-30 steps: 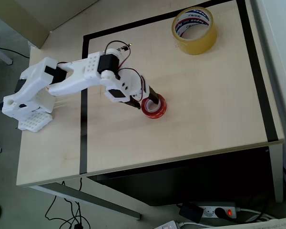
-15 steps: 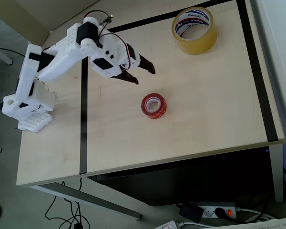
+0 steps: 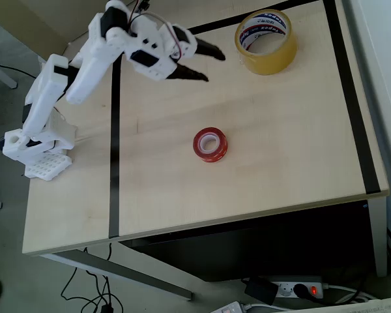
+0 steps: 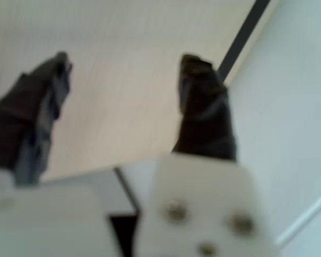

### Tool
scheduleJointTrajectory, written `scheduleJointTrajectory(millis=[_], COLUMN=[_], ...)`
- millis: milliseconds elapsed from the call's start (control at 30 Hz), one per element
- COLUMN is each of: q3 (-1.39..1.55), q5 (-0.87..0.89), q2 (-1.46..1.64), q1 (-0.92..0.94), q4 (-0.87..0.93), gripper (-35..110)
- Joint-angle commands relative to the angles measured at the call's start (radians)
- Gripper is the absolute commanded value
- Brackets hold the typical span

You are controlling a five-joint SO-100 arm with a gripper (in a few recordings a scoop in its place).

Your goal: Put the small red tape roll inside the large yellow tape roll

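The small red tape roll [image 3: 210,144] lies flat near the middle of the light wooden table, with nothing touching it. The large yellow tape roll [image 3: 266,41] stands at the table's far right, white core with red and blue lettering. My gripper [image 3: 210,65] is raised above the table's far side, left of the yellow roll and well beyond the red one, its two dark fingers spread and empty. In the wrist view the gripper [image 4: 123,64] is blurred, jaws apart over bare wood, with a sliver of red at the left edge.
Black tape lines [image 3: 114,163] mark a rectangle on the table [image 3: 280,163]. The white arm base [image 3: 36,147] is clamped at the left edge. The table's front edge drops to a floor with a power strip [image 3: 300,287] and cables.
The gripper left the red roll on the table and rose back and away toward the table's far side. The red roll has stayed where it lay.
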Motion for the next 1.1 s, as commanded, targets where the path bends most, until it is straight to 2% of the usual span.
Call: scheduleJointTrajectory(millis=[0,167,600,1067], q3=[-0.100,-0.230,0.523,0.730], q5=[0.005,0.006,0.011,0.011], q2=[0.038,0.038,0.555,0.479], q1=[-0.012,0.028,0.135,0.245], q4=[-0.005,0.121,0.121,0.120], gripper=[20,20,26,31])
